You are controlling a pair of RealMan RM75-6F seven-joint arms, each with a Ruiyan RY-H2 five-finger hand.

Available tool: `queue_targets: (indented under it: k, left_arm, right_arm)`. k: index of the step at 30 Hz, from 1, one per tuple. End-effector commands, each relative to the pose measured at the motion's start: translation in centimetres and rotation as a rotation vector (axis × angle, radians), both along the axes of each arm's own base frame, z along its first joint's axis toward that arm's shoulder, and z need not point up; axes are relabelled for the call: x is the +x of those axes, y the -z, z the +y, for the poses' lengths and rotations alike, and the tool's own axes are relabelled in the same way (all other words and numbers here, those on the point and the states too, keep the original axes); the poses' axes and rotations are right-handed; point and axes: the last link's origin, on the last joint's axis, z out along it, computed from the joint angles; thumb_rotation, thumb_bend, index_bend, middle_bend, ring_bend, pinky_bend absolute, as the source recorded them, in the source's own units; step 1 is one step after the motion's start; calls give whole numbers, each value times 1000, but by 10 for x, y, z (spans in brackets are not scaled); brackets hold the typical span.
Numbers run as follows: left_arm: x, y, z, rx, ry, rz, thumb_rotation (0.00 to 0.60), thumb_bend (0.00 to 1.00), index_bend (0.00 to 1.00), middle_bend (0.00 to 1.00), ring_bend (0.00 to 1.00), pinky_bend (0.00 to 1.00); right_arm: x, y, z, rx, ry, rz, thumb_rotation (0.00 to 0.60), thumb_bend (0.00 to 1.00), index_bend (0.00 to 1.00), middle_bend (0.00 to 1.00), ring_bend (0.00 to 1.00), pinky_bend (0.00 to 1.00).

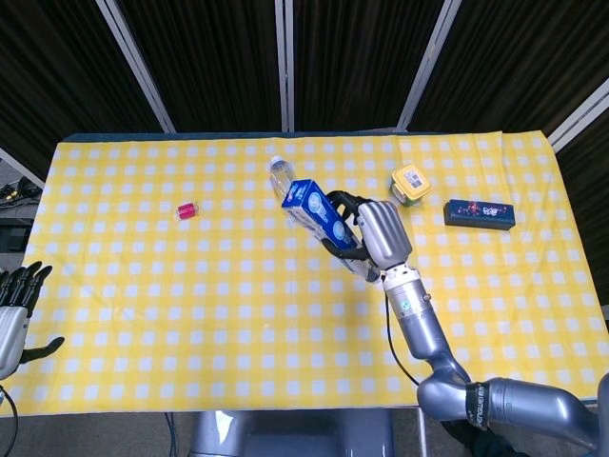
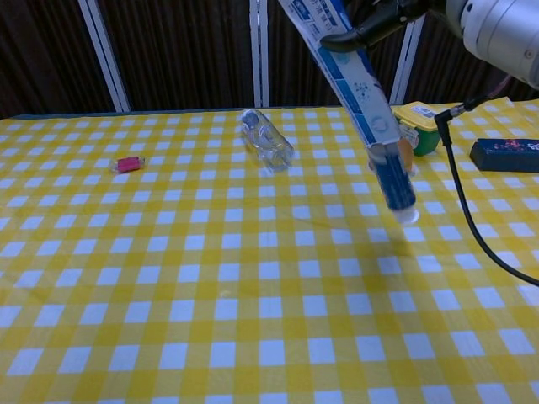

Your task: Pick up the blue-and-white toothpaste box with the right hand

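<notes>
L hand (image 1: 17,307) sat at the table's near-left edge, off to the side w/ fingers apart and nothing in it; prob. parked there since the task calls only for the R hand. Not seen in chest view.

Table (image 1: 143,314) w/ yellow check cloth carried the rest. Small red item (image 1: 186,210) lay alone toward the left, well apart from the action. Clear bottle (image 1: 285,187) lay on its side near mid-table, far side; in head view the box's upper end overlapped it, but chest view showed the bottle (image 2: 265,140) flat on the cloth and the box up in the air, so no contact.

Box (image 1: 314,215) was off the table, held tilted steeply: one end high, the other hanging down. In chest view the box (image 2: 349,67) had its lower flap open and the tube (image 2: 393,181) sliding partway out, cap end down, above the cloth. Likely the tilt did that; risk of the tube dropping.

R hand (image 1: 369,231) was wrapped round the box near its middle, fingers closed on it from the side. Turn of the hand prob. explains the droop of the lower end.

Beyond: orange thing (image 2: 405,156) mostly hidden behind the box, yellow-lidded tub (image 1: 410,183), and dark box (image 1: 480,213) far right, all untouched on the table.
</notes>
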Motion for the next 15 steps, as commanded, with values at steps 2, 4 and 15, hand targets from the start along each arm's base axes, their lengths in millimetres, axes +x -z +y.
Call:
queue_targets:
  k: [2, 4, 15]
  left_arm:
    - [0, 0, 1, 2, -2, 0, 600, 0, 0, 0, 0, 0]
    - [-1, 0, 1, 2, -3, 0, 600, 0, 0, 0, 0, 0]
    - [-1, -1, 2, 6, -7, -3, 600, 0, 0, 0, 0, 0]
  right_arm:
    - [-11, 0, -5, -33, 13, -134, 600, 265, 452, 519, 498, 542]
    - [-15, 2, -6, -42, 3, -135, 600, 267, 452, 519, 497, 542]
    - [-13, -11, -13, -161, -93, -66, 600, 266, 452, 519, 497, 542]
